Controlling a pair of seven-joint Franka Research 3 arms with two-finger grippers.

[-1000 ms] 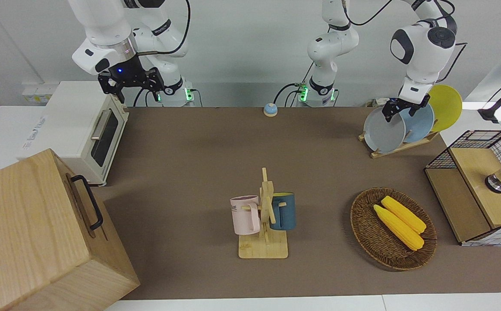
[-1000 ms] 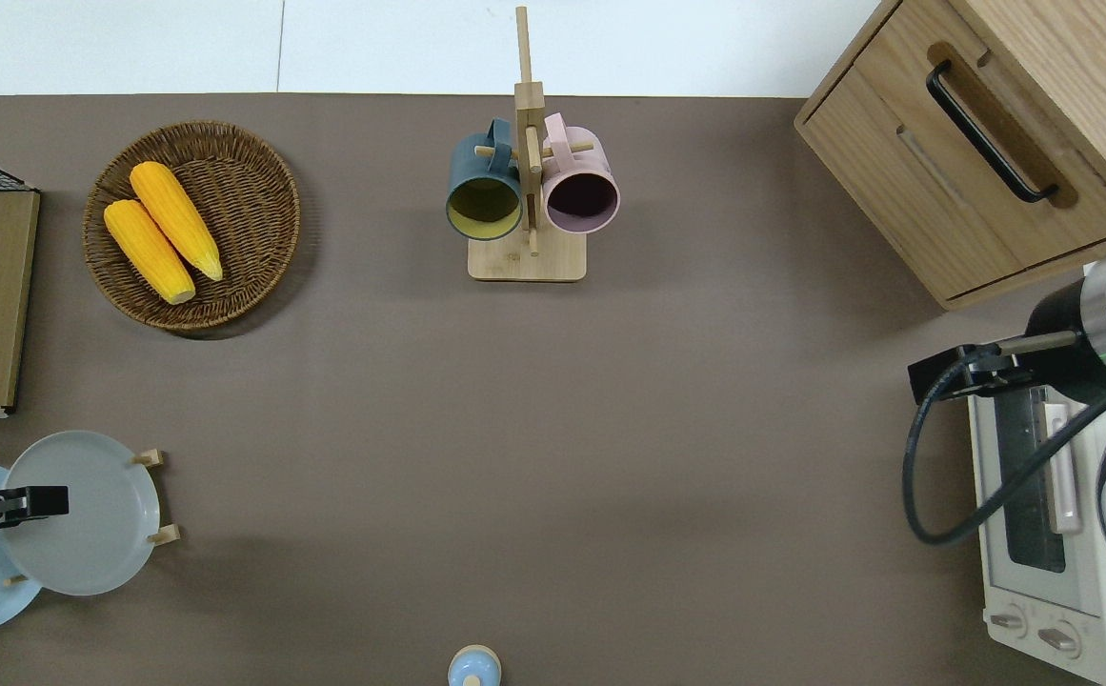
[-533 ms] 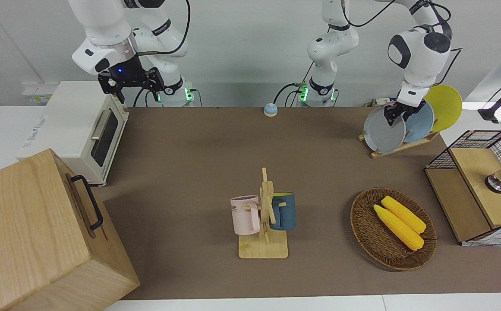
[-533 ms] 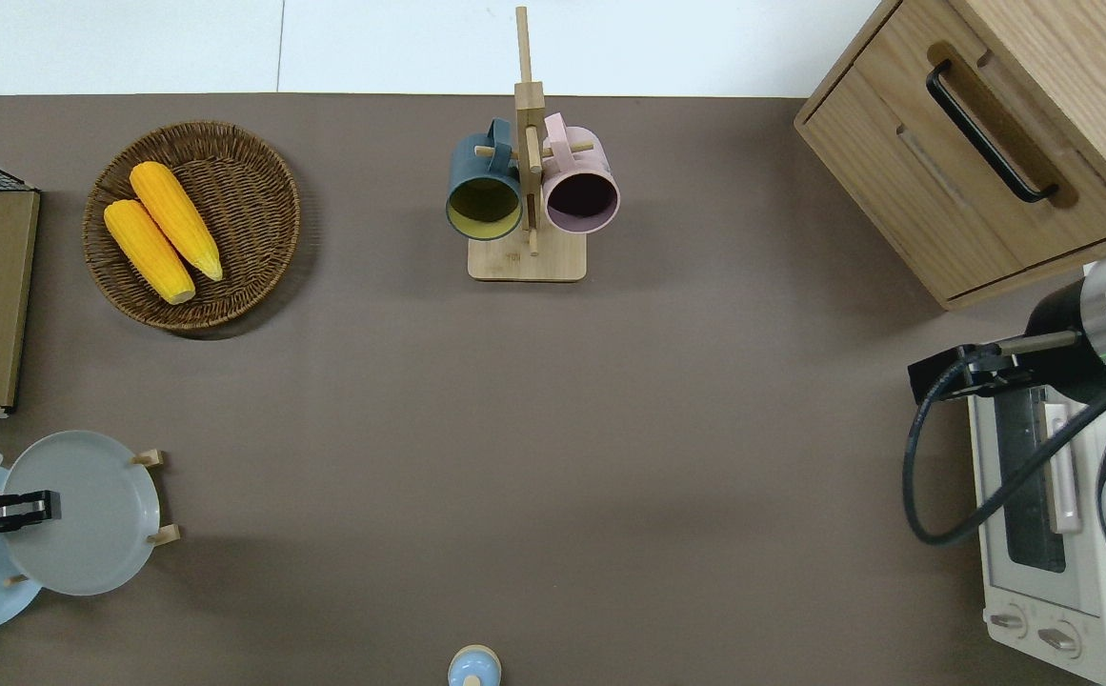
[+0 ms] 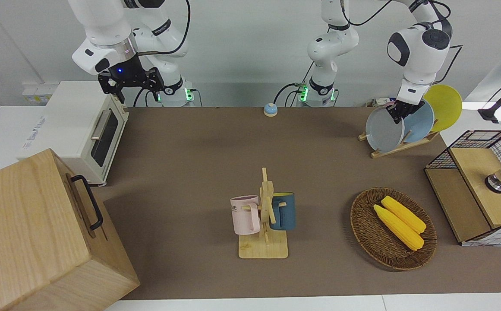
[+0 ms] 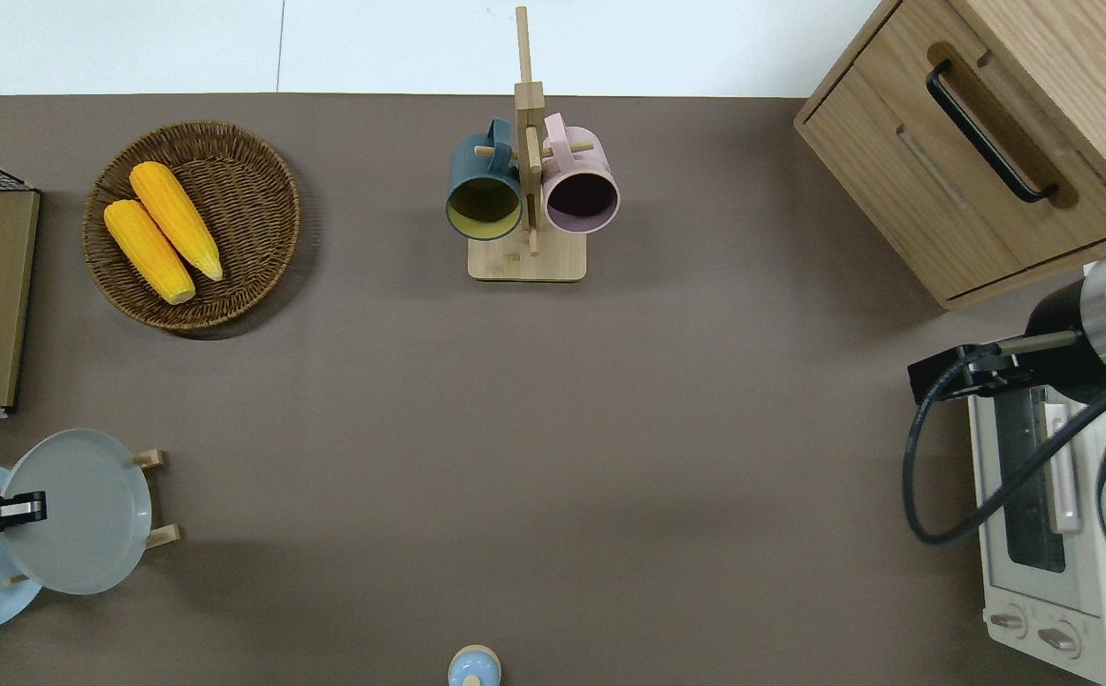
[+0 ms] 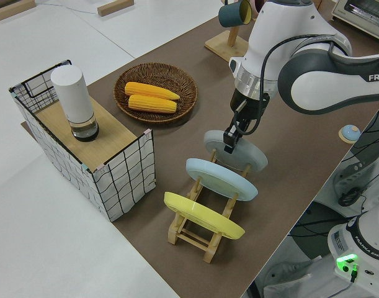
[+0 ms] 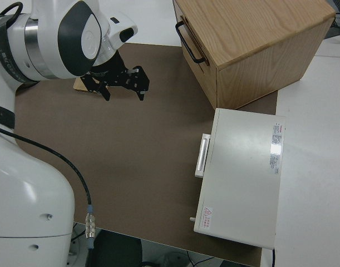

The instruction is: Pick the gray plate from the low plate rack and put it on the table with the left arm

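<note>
The gray plate [image 5: 383, 131] leans in the slot of the low plate rack [image 5: 399, 147] farthest from the robots, at the left arm's end of the table [image 5: 190, 164]. My left gripper [image 5: 399, 113] comes down on the plate's upper rim and is shut on it; the plate's lower edge still sits in the rack. The overhead view shows the gripper [image 6: 14, 510] over the gray plate [image 6: 81, 514]. The left side view shows the fingers [image 7: 229, 143] on the rim of the plate [image 7: 245, 155]. My right gripper [image 8: 124, 92] is parked and open.
A light-blue plate [image 5: 420, 123] and a yellow plate [image 5: 446, 106] stand in the same rack. A wicker basket [image 5: 362, 229] with corn, a mug stand [image 5: 265, 216], a wire-and-wood box [image 5: 474, 185], a toaster oven [image 5: 77, 129] and a wooden cabinet [image 5: 30, 233] stand around the table.
My left gripper's fingers have moved onto the gray plate's upper rim and closed on it. The plate has tipped slightly more upright in the rack. The right arm has not moved.
</note>
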